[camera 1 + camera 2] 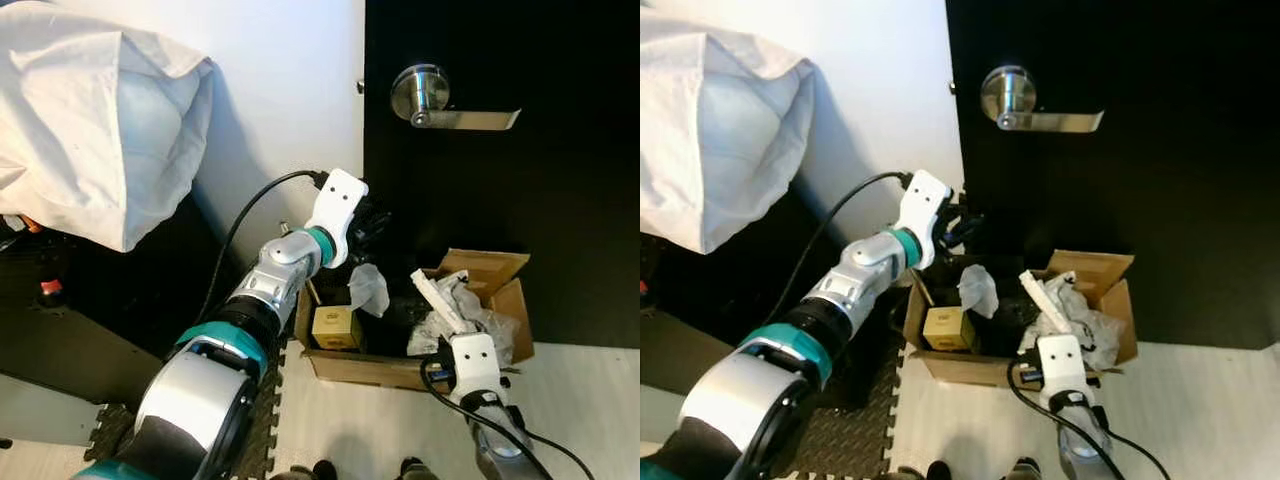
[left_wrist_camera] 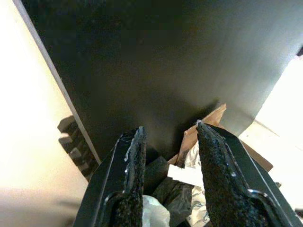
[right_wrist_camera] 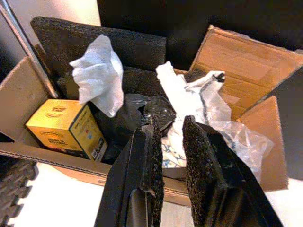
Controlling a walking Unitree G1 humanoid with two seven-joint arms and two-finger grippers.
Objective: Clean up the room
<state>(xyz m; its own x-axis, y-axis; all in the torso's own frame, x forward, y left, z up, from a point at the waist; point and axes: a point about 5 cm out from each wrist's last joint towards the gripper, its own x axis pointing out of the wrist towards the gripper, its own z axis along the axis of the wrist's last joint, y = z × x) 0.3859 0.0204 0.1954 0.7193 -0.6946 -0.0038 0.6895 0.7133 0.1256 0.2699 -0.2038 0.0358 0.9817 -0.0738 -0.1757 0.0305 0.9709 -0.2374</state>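
An open cardboard box (image 1: 360,368) stands on the floor against a black door. It holds a small yellow carton (image 1: 336,327), a crumpled white tissue (image 1: 368,288), black plastic (image 3: 135,111) and white wrappers (image 1: 455,305). My left gripper (image 2: 168,135) hovers above the box's back left corner, close to the door, open with nothing between its fingers. My right gripper (image 3: 168,124) points into the box from its front edge, over the white wrappers. Its fingers stand a little apart and hold nothing. The right wrist (image 1: 472,362) sits just in front of the box.
The black door has a silver lever handle (image 1: 440,105). A large white cloth bag (image 1: 95,120) hangs at the upper left over dark furniture. Dark interlocking foam mat (image 1: 265,420) lies left of the box, pale floor (image 1: 580,400) to its right.
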